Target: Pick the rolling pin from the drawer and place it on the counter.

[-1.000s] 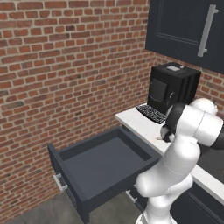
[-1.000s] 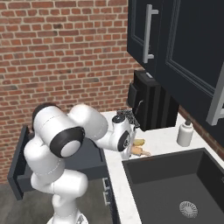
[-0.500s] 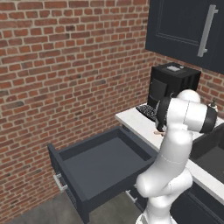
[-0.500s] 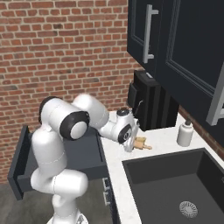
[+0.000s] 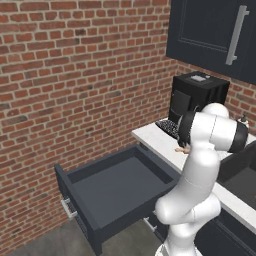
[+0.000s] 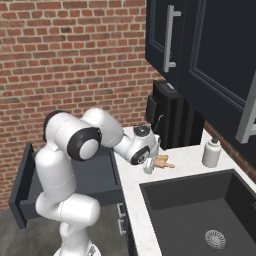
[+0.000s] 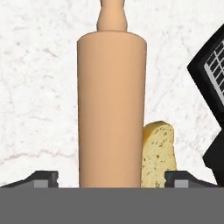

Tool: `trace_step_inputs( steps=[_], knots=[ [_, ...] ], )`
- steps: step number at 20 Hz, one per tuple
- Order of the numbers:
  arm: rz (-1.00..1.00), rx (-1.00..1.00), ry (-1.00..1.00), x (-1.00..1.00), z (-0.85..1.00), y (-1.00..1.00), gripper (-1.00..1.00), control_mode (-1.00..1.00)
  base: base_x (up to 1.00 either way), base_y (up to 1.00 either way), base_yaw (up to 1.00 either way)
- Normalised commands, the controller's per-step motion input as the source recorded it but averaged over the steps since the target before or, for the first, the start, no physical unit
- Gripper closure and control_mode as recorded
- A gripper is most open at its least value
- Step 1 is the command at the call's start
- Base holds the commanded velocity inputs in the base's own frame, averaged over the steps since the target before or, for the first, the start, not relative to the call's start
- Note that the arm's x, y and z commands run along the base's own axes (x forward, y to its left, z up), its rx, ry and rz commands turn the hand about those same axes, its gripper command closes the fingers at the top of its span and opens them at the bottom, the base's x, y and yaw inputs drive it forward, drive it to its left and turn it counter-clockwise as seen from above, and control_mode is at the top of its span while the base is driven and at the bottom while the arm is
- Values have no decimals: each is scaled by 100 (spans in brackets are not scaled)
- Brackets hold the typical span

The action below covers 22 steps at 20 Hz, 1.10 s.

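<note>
One long axis matters: the pin (image 7: 111, 105) lies on the counter (image 7: 39, 87), running straight away from the gripper (image 7: 111, 179), whose fingers stand apart on either side of it, seemingly not gripping, bread (image 7: 158, 151) just beside.

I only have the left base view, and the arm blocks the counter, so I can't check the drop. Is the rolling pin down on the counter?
Observer: Yes. In the right base view the rolling pin lies on the counter, between the sink and the coffee machine.
Operator: Are the fingers off it?
Observer: The hand view shows the fingers spread wide, with a gap to the pin on each side.
Operator: Anything beside it?
Observer: A bread slice lies right beside it, probably touching.
</note>
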Motion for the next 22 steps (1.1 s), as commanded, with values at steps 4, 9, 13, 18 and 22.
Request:
trace_step_inputs(
  steps=[4,9,13,18,22],
  knots=[
    [0,-13,-26,-51,21,20,-100,-100,0,0,0],
    [0,-19,-37,-59,72,58,-100,-100,0,0,0],
    [0,-27,-34,-29,100,73,-100,-100,0,0,0],
    [0,-16,-7,-26,100,77,-100,-100,0,0,0],
    [1,-3,22,-13,100,54,-100,-100,0,0,0]
  ],
)
